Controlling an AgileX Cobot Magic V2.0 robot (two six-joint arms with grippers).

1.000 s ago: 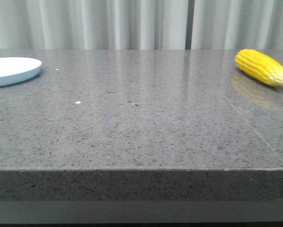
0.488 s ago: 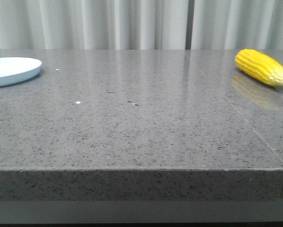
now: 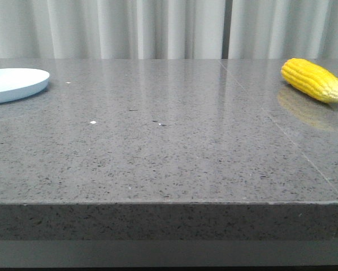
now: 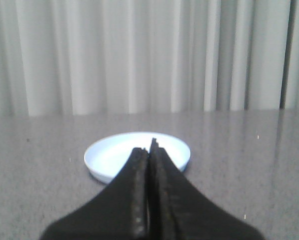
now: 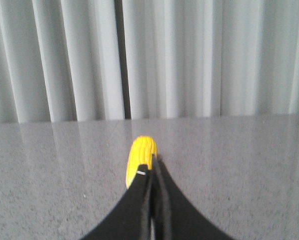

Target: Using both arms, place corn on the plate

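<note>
Tapering yellow corn (image 3: pixel 314 80), kernel-ribbed

neither arm shows in the front view — only the wrist views catch the grippers. the left gripper (image 4: pixel 148 150) has its two black fingers pressed together, tip to tip, with nothing between them. the right gripper (image 5: pixel 152 162) is the same — fingers closed flat against each other, holding nothing. both point forward, well above the surface.
</note>
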